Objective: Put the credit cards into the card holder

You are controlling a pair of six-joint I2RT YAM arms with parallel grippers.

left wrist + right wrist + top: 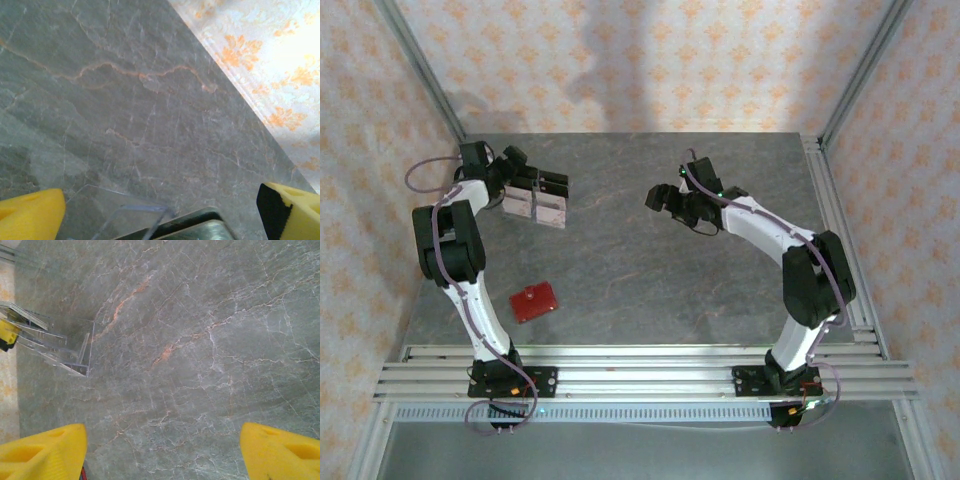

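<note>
Two pale credit cards (538, 207), at least, are standing on edge in a clear rack (65, 347) near the far-left corner of the table (650, 260). Judging them light, thin, stiff and slick, best pinched across the faces at the exposed top edge. Left gripper (160, 210) is hanging just over the rack, fingers spread wide, gripping nothing. Right gripper (162, 450) is hovering mid-table, well apart from the cards, jaws also parted and empty. Card holder (534, 301) is lying flat toward the near-left edge; likely soft and prone to sliding.
</note>
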